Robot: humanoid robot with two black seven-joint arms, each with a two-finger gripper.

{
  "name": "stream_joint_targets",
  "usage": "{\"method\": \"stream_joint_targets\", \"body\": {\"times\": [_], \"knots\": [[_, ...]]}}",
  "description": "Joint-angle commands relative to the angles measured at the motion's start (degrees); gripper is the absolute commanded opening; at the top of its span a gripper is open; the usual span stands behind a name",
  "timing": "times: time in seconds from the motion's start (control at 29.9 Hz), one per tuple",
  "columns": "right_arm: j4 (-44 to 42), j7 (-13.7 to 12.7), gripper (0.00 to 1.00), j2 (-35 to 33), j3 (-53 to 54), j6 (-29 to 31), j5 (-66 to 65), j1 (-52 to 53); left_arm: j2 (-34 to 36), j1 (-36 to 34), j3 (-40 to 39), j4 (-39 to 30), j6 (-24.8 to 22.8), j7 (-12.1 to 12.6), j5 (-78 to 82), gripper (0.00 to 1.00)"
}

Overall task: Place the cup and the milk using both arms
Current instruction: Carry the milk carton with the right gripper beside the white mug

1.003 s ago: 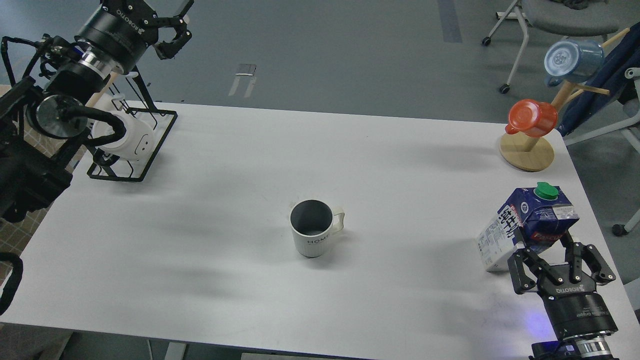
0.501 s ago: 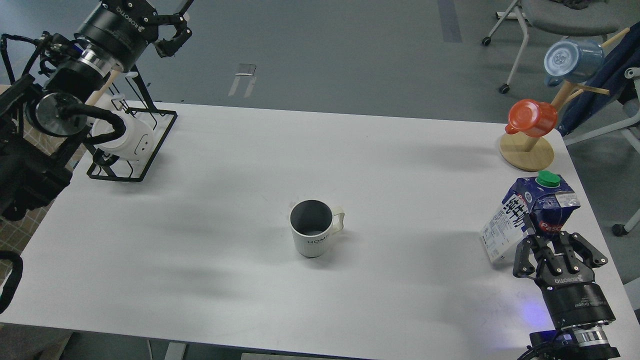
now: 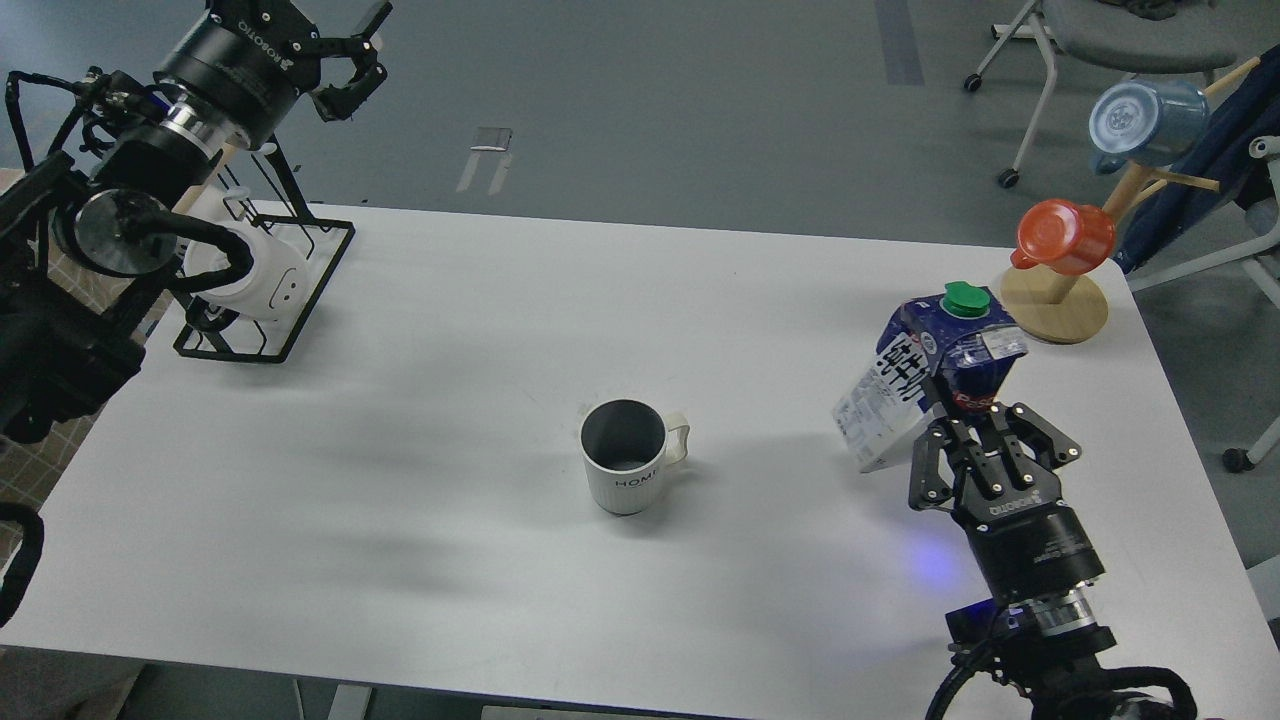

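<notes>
Currently, the milk carton (image 3: 920, 375) is held by the right gripper (image 3: 985, 430), whose fingers are closed on the carton's upper near side. The carton is dark blue and white with a green screw cap (image 3: 966, 297) on top, and it is seen tilted, its top leaning toward the far right. It is positioned over the right part of the white table (image 3: 500, 560), to the right of the cup and near the wooden mug tree. Whether its base touches the tabletop cannot be told.

The cup (image 3: 628, 468), a white ribbed mug with a dark interior and the word "HOME" on its side, is set upright near the middle of the table, with its handle turned to the right. Nothing is in contact with it.

The left gripper (image 3: 350, 55) is raised at the far left, above a black wire rack (image 3: 285, 300) on the table's far left corner, and its fingers are spread apart with nothing between them. A white mug (image 3: 262, 280) is seen lying on its side in that rack.

At the far right corner, a red cup (image 3: 1066, 236) and a blue cup (image 3: 1146, 121) are hung on the mug tree (image 3: 1055, 305), which is set on a round wooden base.
</notes>
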Motion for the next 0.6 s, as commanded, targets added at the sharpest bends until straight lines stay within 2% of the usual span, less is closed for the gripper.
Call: {"method": "stream_joint_targets", "body": {"times": [0.0, 0.2, 0.57], "knots": [[-3.5, -0.1, 0.11, 1.1, -4.8, 0.0, -0.9, 3.5, 0.2, 0.0, 0.0, 0.0, 0.0, 0.0, 0.0, 0.99], [-6.7, -1.6, 0.11, 1.1, -9.3, 0.0, -1.6, 6.1, -0.3, 0.3, 0.0, 0.3, 0.0, 0.0, 0.0, 0.99], [-14.1, -1.6, 0.14, 1.1, -14.0, 0.0, -3.5, 10.1, -0.3, 0.3, 0.0, 0.3, 0.0, 0.0, 0.0, 0.99]]}}
